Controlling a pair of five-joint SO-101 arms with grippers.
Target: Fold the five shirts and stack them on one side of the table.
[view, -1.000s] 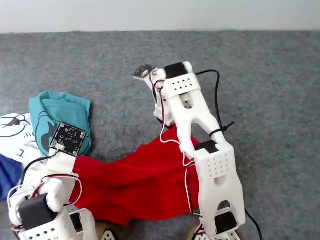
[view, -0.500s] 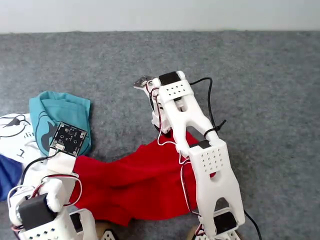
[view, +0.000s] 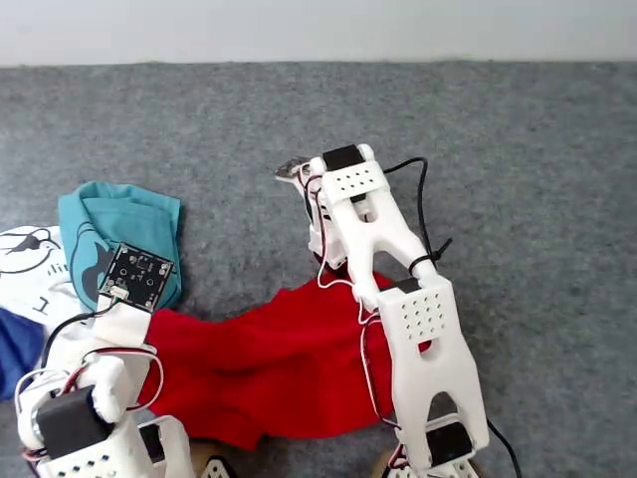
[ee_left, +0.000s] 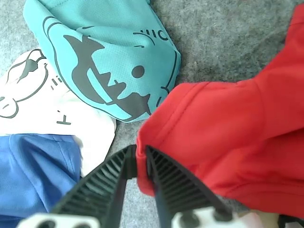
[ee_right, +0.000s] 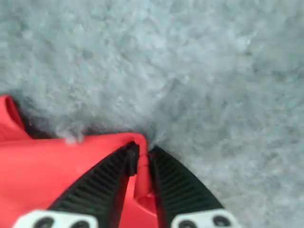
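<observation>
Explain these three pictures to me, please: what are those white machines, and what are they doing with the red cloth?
Those are two small robot arms at a grey table. One picture looks down from above; the other two come from a camera on each arm's wrist. A red shirt lies crumpled between the arms. The left gripper is shut on one edge of it, the right gripper on a corner. Beside it lie a teal shirt, a white shirt and a blue shirt.
</observation>
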